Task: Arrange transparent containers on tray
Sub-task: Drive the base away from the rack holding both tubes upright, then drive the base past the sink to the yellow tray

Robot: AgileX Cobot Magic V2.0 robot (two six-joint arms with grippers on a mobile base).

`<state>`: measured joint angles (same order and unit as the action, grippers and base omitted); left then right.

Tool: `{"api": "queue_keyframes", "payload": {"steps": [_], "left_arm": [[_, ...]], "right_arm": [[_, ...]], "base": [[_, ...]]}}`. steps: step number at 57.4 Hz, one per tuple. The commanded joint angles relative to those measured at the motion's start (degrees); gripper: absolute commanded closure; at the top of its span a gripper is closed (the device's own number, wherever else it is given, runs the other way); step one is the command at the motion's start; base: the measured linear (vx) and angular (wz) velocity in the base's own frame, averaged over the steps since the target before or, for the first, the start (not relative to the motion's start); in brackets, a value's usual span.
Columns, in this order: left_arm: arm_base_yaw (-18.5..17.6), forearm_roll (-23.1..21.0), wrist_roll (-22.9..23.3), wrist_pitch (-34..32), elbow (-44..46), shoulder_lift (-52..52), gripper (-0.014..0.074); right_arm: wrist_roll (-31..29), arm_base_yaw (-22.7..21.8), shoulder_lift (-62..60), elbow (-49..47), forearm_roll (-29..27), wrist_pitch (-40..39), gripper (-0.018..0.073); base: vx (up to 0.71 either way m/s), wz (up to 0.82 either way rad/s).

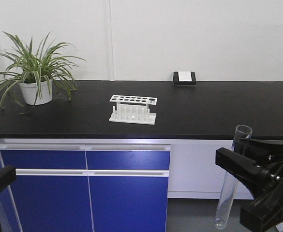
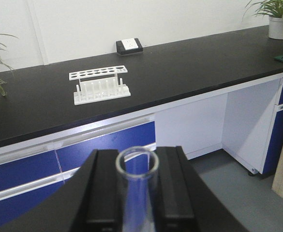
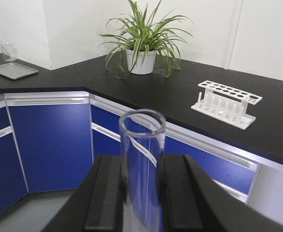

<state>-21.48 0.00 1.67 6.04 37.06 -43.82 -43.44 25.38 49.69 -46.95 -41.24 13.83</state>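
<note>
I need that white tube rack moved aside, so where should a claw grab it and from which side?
Take the white rack by its holed top plate, probably from above, claw closing front to back across the narrow width: it stands upright with its long side along the counter edge.

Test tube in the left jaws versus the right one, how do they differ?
The left tube ends level with the jaw tips of the left gripper; the right tube rises well past those of the right gripper. Front view shows the right tube nearly whole, the left tube hardly. Both are clear and clamped.
</note>
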Motion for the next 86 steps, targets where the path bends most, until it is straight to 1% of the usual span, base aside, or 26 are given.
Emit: {"api": "queue_keyframes", "payload": {"steps": [1,24,41,60,86], "left_arm": [[-0.3,-0.5,0.1,-5.1,1.9,0.6,0.0514],[-0.3,-0.5,0.1,-5.1,1.9,0.6,0.0514],[-0.3,-0.5,0.1,-5.1,1.9,0.6,0.0514],[-0.3,-0.5,0.1,-5.1,1.9,0.6,0.0514],[-0.3,-0.5,0.1,-5.1,1.9,0.6,0.0514]], "right_arm": [[-0.4,-0.3,-0.4,-2.1,-0.4,-3.8,0.0457],[-0.4,-0.3,-0.4,-2.1,-0.4,-3.8,0.0457],[-0.4,-0.3,-0.4,-2.1,-0.4,-3.8,0.0457],[-0.4,-0.3,-0.4,-2.1,-0.4,-3.8,0.0457],[-0.4,-0.3,-0.4,-2.1,-0.4,-3.8,0.0457]], "base": [[-0.25,0.04],[-0.20,0.09],[-0.10,0.27],[-0.06,0.47],[-0.02,0.63]]}}
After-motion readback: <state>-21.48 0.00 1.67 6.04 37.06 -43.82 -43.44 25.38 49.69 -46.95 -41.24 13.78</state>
